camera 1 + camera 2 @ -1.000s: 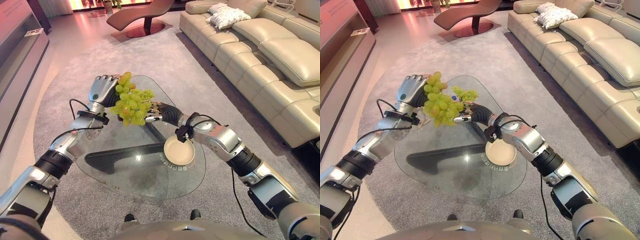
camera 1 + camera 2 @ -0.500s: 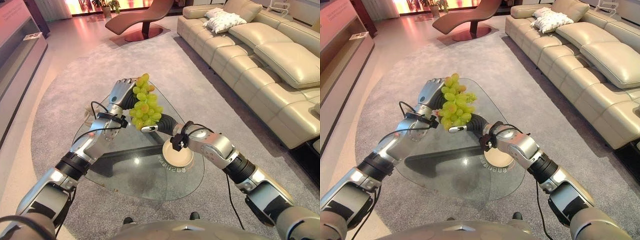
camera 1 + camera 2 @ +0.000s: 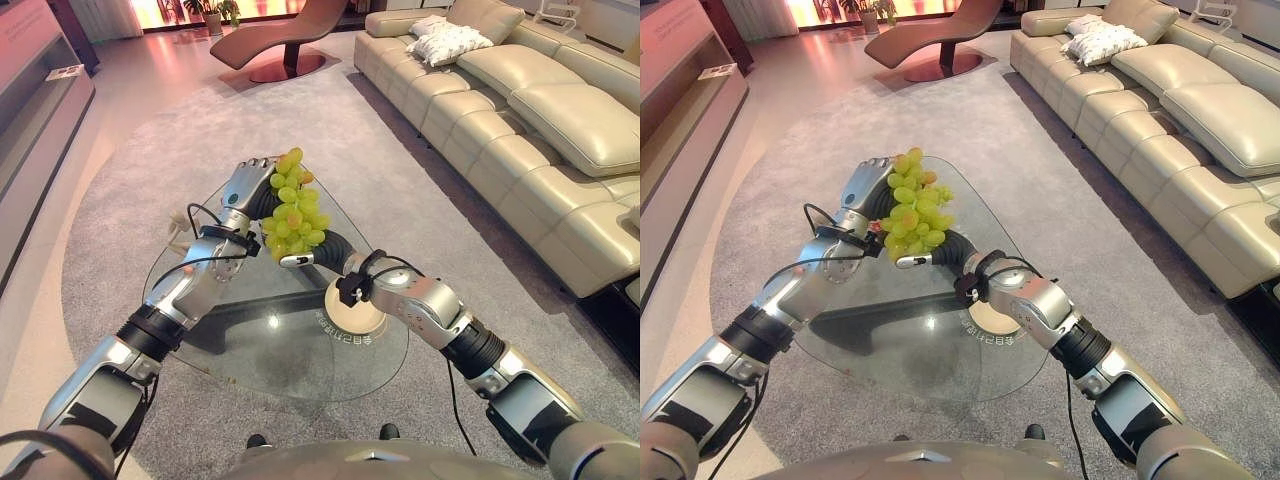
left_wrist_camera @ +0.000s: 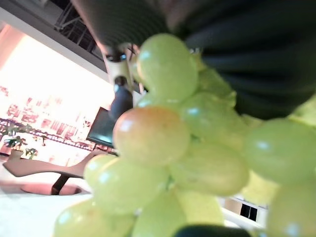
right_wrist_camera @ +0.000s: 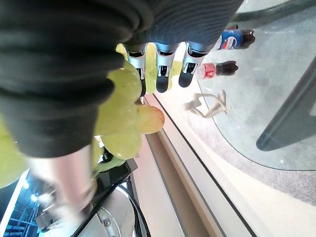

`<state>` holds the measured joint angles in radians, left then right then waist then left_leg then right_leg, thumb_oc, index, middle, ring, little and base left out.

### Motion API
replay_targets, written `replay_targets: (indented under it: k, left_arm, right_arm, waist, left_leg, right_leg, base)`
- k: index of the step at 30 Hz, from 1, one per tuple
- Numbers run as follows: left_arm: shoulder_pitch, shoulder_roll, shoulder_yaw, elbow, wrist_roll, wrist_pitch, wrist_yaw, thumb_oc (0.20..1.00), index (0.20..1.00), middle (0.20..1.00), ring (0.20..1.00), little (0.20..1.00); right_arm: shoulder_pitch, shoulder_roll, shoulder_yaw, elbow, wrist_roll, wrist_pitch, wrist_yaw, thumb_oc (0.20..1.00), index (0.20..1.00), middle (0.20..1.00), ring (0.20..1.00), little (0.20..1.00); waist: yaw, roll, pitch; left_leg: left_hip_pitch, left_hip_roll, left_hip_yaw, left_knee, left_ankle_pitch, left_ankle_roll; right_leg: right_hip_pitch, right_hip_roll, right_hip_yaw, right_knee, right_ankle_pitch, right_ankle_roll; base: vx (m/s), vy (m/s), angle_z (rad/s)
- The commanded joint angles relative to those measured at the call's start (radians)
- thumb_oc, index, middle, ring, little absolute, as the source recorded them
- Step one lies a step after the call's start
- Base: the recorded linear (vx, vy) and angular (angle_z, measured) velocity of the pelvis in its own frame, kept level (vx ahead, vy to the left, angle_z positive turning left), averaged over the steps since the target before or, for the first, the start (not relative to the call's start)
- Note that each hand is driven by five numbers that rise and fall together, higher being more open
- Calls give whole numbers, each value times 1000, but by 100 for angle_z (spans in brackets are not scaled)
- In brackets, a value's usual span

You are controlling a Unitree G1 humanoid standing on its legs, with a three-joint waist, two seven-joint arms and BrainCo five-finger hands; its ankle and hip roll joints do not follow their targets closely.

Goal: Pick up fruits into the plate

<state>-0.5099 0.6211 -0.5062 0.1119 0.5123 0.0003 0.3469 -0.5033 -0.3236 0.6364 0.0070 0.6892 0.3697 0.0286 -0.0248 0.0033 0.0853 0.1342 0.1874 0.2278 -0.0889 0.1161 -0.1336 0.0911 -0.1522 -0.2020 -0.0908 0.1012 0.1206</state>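
A bunch of green grapes (image 3: 292,205) is held up in the air over the far part of a glass bench (image 3: 250,340), cradled between both robot hands, probably so the loose bunch does not sag. The left robot hand (image 3: 245,185) has its fingers curled against the bunch; the right robot hand (image 3: 322,250) supports it from below, its fingers nearly wide open. The plate (image 3: 352,312) waits on the bench, partly beneath the right forearm. A cream sofa (image 3: 520,110) stands well apart.

The bunch of green grapes (image 3: 292,207), a few berries orange-tinted, hangs in the air above the glass desk (image 3: 250,340). The cream round plate (image 3: 352,310) lies flat on the desk, near its right edge.
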Motion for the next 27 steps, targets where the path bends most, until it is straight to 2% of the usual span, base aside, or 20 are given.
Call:
replay_targets:
  k: [1,19,27]
  left_arm:
    - [-69,-7,9,-26,24,-26,54,200,200,200,200,200]
    - [41,4,67,-7,37,-39,71,200,200,200,200,200]
    - [77,8,86,8,36,-49,83,200,200,200,200,200]
  right_arm:
    - [-59,98,-59,-111,91,-107,-33,200,200,200,200,200]
    - [13,120,-86,-105,168,-144,-60,200,200,200,200,200]
    - [29,116,-93,-107,157,-143,-56,200,200,200,200,200]
  waist:
    - [12,-21,-6]
    - [27,-19,-1]
    - [32,-18,3]
  left_leg:
    - [-3,1,32,29,-86,7]
    - [-5,4,43,32,-81,9]
    - [-5,5,44,35,-80,9]
  right_leg:
    - [43,-60,-75,30,-61,42]
    - [42,-68,-97,41,-61,42]
    - [45,-71,-104,43,-61,40]
  base:
    - [0,0,0]
    - [0,0,0]
    - [0,0,0]
